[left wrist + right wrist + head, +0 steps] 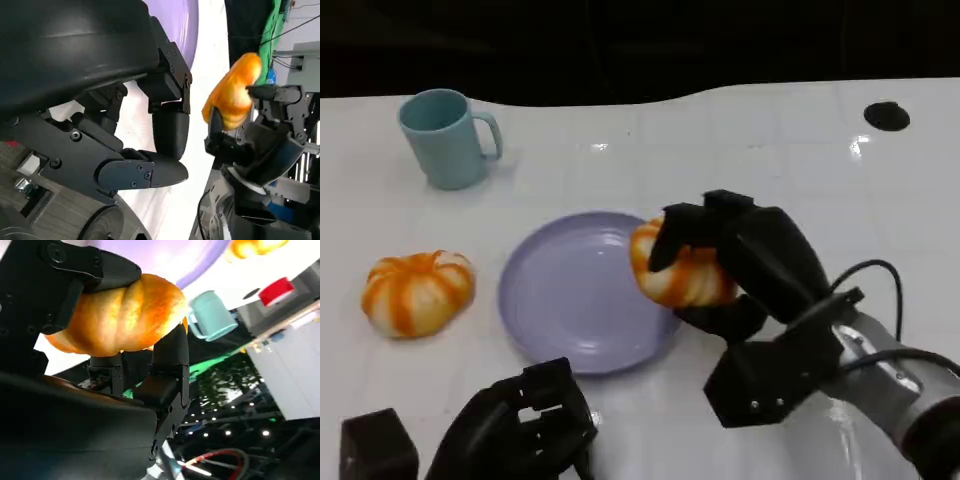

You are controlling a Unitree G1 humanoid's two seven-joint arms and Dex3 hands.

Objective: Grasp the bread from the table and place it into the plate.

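Observation:
My right hand (pixel 750 260) grips an orange and white bread roll (pixel 682 272) and holds it over the right rim of the lilac plate (pixel 570 295). Black fingers wrap over the top and underside of the roll (pixel 120 320) in the right wrist view. From the left wrist, the same roll (pixel 232 95) appears lifted in the right hand (pixel 265 145), beyond the plate's edge (pixel 182 20). A second, pumpkin-shaped roll (pixel 417 291) lies on the table left of the plate. My left hand (pixel 520 425) rests low at the front left, holding nothing.
A teal mug (pixel 445 138) stands at the back left, well behind the plate. A small black disc (pixel 886 115) sits at the far right of the white table. The table's dark back edge runs along the top.

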